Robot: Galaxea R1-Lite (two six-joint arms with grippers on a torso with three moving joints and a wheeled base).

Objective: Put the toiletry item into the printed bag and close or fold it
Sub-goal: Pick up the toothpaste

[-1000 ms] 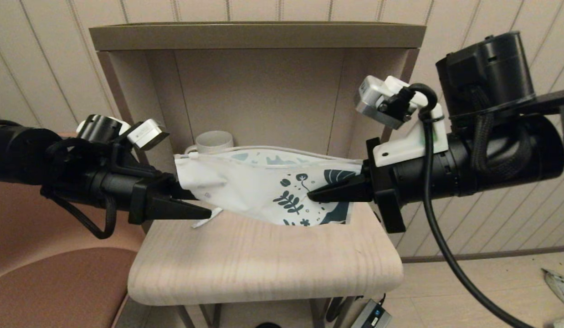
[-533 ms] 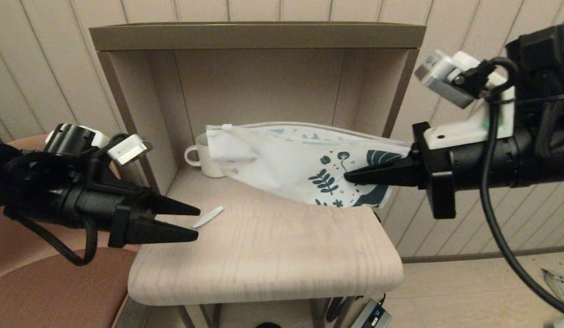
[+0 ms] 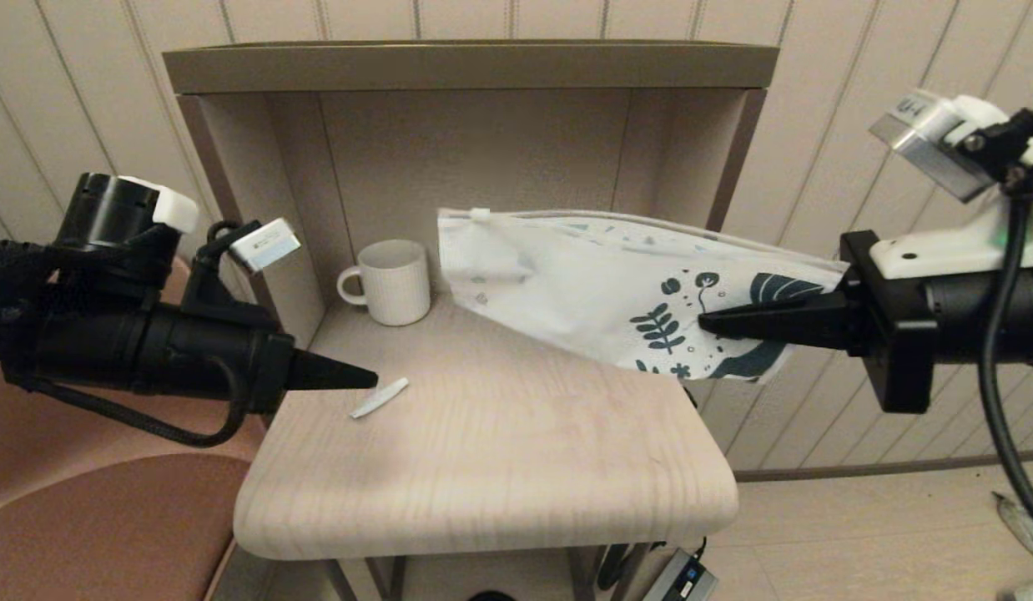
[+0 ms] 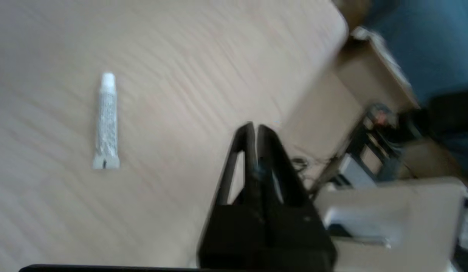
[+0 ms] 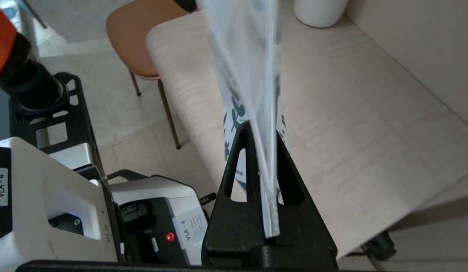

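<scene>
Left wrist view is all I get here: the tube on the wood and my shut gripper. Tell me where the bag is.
Observer: The printed bag hangs in the air above the table, pinched at its leaf-printed end by the right gripper.
Operator: Give me the tube's place on the table.
Observer: The toiletry item lies flat near the table's left edge, just past the tip of the left gripper, which holds nothing.
Operator: Name anything else up there.
Observer: A white mug stands at the back, inside the shelf alcove, left of the bag's slider end.
</scene>
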